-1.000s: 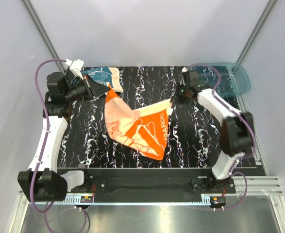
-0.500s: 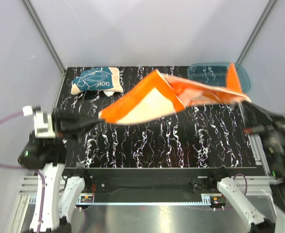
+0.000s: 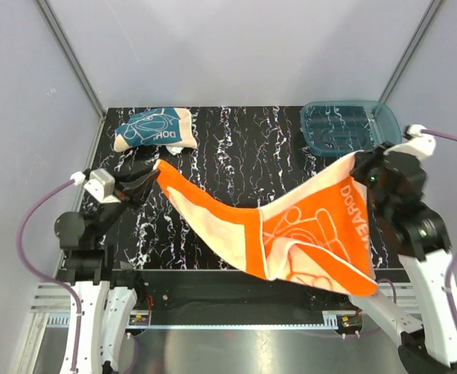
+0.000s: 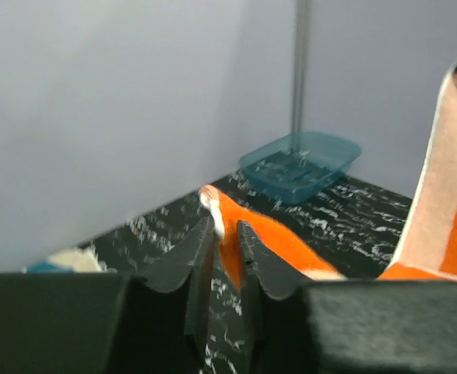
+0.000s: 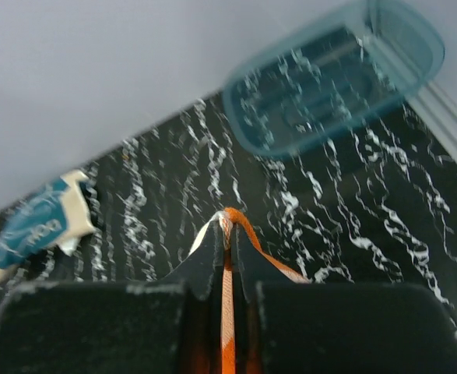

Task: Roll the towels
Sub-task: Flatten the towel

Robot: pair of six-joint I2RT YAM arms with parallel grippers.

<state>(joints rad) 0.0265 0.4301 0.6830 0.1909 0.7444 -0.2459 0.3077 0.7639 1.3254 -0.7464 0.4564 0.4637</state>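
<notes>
Hardly begun, it seems — holding bright orange cloth towel point(image 3: 306, 234) aloft, unrolled, pinched in left gripper point(image 3: 152, 176) and right gripper point(image 3: 360, 168), with dark teal cloth towel point(image 3: 152, 128) bunched behind.

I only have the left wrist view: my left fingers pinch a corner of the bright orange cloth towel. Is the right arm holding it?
Observer: Yes, the right fingers are shut on another edge of the bright orange cloth towel.
Operator: Is it lying flat?
Observer: No, from above it hangs sagging over the black marbled table.
Operator: And the other towel?
Observer: The dark teal cloth towel lies bunched at the far left corner.
</notes>
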